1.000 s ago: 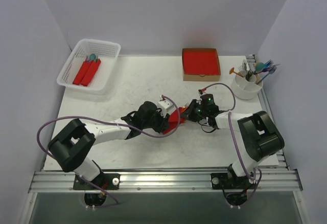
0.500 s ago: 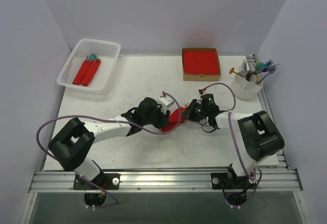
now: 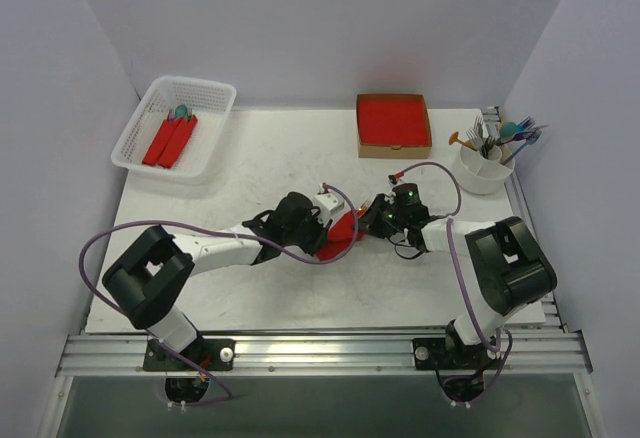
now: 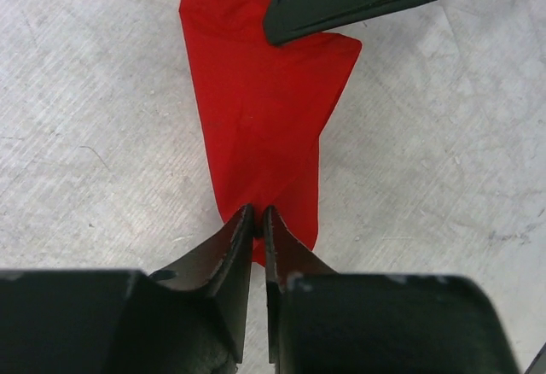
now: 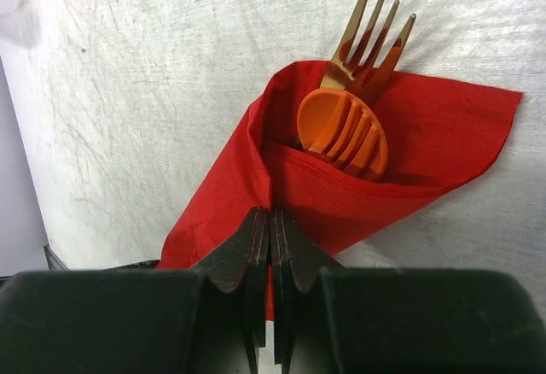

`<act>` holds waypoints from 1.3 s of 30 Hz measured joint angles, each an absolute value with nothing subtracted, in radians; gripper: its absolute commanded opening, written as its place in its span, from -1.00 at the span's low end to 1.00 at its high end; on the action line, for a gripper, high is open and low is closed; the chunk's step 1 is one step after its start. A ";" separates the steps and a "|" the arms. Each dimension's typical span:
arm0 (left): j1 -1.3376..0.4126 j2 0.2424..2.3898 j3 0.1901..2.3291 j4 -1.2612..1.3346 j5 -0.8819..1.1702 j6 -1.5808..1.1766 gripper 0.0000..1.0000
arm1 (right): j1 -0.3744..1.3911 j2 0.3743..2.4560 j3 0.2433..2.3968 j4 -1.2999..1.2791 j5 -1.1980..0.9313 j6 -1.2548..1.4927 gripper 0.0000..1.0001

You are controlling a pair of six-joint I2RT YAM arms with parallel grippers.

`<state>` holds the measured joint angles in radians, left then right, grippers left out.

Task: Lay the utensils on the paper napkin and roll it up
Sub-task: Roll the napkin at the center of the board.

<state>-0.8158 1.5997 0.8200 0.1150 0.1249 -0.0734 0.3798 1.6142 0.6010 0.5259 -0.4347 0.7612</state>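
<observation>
Jaws tight on napkin [image 5: 426, 135], orange spoon [image 5: 341, 131] and fork [image 5: 367, 37] inside

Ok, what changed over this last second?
The left gripper edged right, toward the right gripper, and closed on the near end of the paper napkin, which now shows as a narrower red patch. The right gripper stayed pinched on it; basket, box and cup unmoved.

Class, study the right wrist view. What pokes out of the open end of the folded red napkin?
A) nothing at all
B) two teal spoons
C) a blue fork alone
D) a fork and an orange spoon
D: the tines of the fork and the bowl of the orange spoon stick out of the paper napkin.
</observation>
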 measured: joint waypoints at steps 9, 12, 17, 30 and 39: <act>-0.864 1.645 0.841 0.115 0.136 -0.073 -0.72 | 0.380 1.614 0.601 0.526 -0.436 0.766 -0.97; -0.878 1.660 0.848 0.113 0.136 -0.073 -0.73 | 0.379 1.614 0.604 0.525 -0.439 0.768 -0.83; -0.902 1.677 0.857 0.111 0.136 -0.074 -0.74 | 0.379 1.614 0.607 0.526 -0.447 0.778 -0.52; -0.911 1.715 0.879 0.109 0.142 -0.075 -0.77 | 0.348 1.565 0.598 0.519 -0.468 0.792 -0.13; -0.911 1.719 0.884 0.109 0.150 -0.075 -0.78 | 0.345 1.513 0.533 0.510 -0.481 0.795 -0.22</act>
